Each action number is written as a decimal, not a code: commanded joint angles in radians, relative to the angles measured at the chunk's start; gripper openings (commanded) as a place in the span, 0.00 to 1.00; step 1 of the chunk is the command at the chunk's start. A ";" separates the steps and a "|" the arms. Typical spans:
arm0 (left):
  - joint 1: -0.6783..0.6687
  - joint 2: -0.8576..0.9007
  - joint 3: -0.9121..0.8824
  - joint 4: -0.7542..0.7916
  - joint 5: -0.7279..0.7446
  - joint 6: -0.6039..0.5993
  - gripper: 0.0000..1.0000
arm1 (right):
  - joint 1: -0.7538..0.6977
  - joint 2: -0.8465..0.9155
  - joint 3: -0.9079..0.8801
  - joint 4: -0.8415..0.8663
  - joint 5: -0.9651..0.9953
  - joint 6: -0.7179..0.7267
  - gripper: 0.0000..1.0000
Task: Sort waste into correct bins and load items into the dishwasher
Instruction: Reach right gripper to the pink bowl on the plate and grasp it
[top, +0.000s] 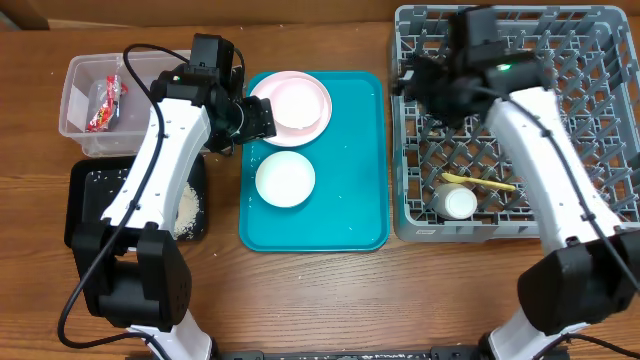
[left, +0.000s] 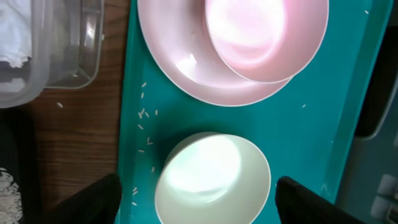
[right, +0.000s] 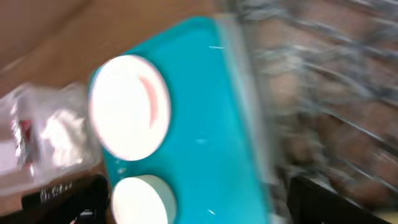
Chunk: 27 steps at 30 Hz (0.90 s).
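The pale-pink plate (top: 262, 90) lies at the back of the teal tray (top: 350, 150) with a pale bowl (top: 300, 105) in it. A white bowl (top: 285, 178) sits in front of them. My left gripper (top: 262, 118) is open and empty, hovering at the plate's left edge. In the left wrist view the white bowl (left: 211, 180) lies between my open jaws (left: 199, 202), below the plate (left: 180, 68). My right gripper (top: 410, 80) is open and empty over the dish rack's (top: 600, 215) left back part. A white cup (top: 460, 203) and pale-yellow spoon (top: 478, 182) lie in the rack.
The clear tub (top: 75, 75) at the back left holds the red wrapper (top: 104, 104) and a white napkin (left: 12, 31). The black tray (top: 90, 190) in front of it holds white rice (top: 186, 208). Loose rice grains (left: 144, 115) dot the teal tray's left edge. The right wrist view is blurred.
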 joint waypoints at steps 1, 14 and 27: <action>0.010 -0.007 -0.001 0.023 -0.079 0.002 0.86 | 0.116 0.003 0.026 0.093 0.098 -0.031 0.95; 0.156 -0.007 0.080 0.011 -0.101 0.029 1.00 | 0.212 0.248 0.026 0.417 0.036 -0.009 0.77; 0.193 -0.007 0.080 0.011 -0.257 0.029 1.00 | 0.241 0.419 0.026 0.535 -0.007 0.027 0.50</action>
